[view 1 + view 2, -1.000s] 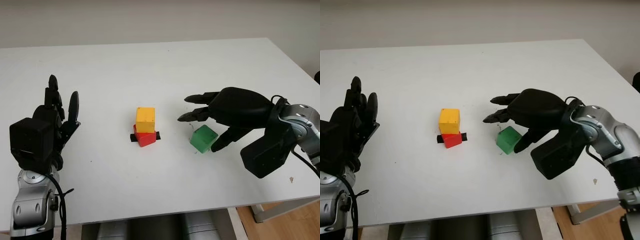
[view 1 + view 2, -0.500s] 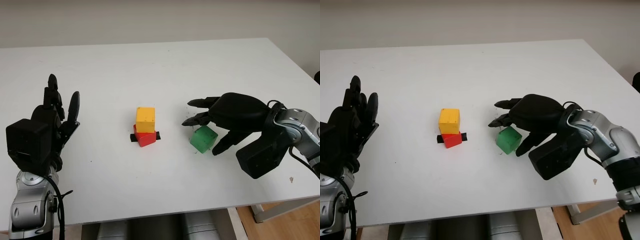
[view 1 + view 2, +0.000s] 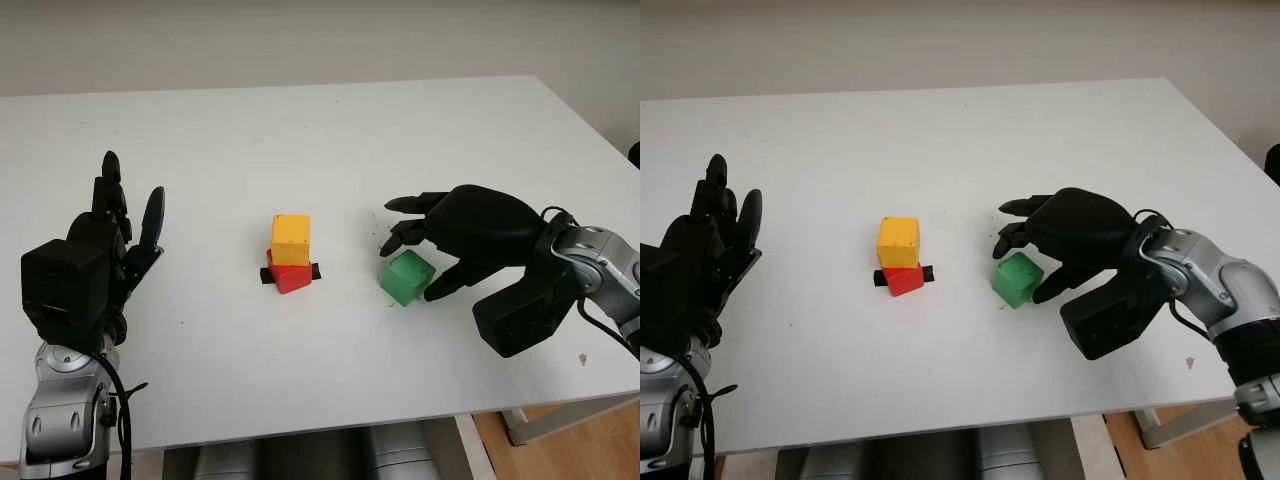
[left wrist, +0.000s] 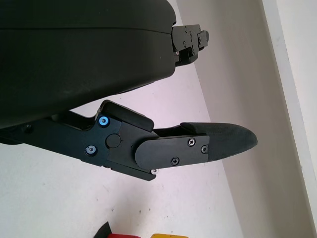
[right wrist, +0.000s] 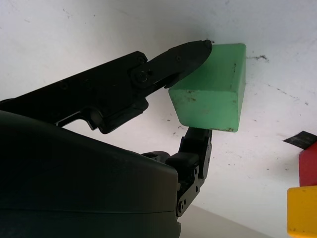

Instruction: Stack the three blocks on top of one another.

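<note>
We see the right robot hand has dropped and is closing its fingers around the green block, not yet gripping it on the desk, right of the yellow-on-red stack; left robot hand open, parked.

A white table carries a red block on a strip of black tape, and a green block nearby.

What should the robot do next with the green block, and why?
Probably close the right hand firmly on the green block and lift it. Its fingers are already on either side of the block, the block sits on the table, and the yellow block already tops the red block.
</note>
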Robot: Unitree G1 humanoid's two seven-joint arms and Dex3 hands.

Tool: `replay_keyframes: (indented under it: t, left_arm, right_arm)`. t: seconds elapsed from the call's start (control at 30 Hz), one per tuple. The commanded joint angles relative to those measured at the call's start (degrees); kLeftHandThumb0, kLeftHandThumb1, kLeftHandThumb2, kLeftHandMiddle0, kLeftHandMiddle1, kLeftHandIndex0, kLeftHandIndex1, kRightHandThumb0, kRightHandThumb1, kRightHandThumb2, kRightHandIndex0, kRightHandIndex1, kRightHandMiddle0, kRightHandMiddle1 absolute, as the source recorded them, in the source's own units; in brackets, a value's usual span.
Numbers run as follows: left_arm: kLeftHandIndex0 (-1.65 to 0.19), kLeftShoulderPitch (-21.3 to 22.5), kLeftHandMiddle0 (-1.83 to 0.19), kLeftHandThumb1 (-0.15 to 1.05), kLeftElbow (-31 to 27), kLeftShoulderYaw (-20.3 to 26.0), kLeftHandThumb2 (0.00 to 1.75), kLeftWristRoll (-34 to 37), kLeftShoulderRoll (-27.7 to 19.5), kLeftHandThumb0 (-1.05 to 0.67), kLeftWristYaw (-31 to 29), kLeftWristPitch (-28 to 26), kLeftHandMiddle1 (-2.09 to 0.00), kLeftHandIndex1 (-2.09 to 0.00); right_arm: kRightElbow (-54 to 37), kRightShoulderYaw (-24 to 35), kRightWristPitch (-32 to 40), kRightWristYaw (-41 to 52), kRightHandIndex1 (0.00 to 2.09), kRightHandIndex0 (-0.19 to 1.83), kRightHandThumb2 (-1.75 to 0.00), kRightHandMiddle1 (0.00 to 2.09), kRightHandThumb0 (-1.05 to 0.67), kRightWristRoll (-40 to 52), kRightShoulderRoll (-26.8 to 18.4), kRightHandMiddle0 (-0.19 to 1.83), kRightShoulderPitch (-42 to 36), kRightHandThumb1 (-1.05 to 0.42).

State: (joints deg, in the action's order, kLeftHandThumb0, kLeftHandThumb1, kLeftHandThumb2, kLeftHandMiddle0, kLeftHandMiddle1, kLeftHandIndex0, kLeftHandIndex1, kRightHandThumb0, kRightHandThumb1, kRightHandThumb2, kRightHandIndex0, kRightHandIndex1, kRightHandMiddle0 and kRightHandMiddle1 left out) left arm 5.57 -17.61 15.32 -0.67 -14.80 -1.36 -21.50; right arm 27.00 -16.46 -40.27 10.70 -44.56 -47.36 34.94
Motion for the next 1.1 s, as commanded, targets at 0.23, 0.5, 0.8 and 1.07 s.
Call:
replay_keyframes:
  t: [0.23,0.5,0.8,1.07]
  left_arm:
    - [0.13,-0.4,0.19,1.05,-0.9,0.2,0.51,0.0,-0.6,-0.76,-0.1,0.3,-0.05,-0.05]
    - [0.13,-0.7,0.18,1.05,-1.2,0.1,0.52,-0.1,-0.2,-0.77,0.2,-0.3,-0.05,-0.05]
    - [0.13,-1.0,0.19,1.05,-1.7,-0.2,0.51,-0.1,0.1,-0.76,0.4,-1.2,-0.05,-0.05]
    - [0.14,-1.2,0.19,1.05,-1.5,-0.3,0.52,-0.1,0.1,-0.76,0.4,-1.2,-0.04,-0.05]
  right_arm:
    - [3.4,-1.9,-1.9,-3.3,0.07,0.38,-0.05,1.16,-0.55,-0.8,-0.2,0.31,0.5,-0.89]
    - [7.2,-1.2,-4.0,-4.1,0.11,0.48,-0.06,1.31,-0.49,5.3,2.1,0.42,-1.0,-0.91]
    - [7.4,0.8,0.3,7.7,0.08,0.41,-0.06,1.49,-0.5,20.3,5.6,0.28,-3.5,-0.96]
    - [9.5,2.7,0.5,8.1,0.12,0.48,-0.05,1.65,-0.46,24.1,7.8,0.33,-3.4,-0.99]
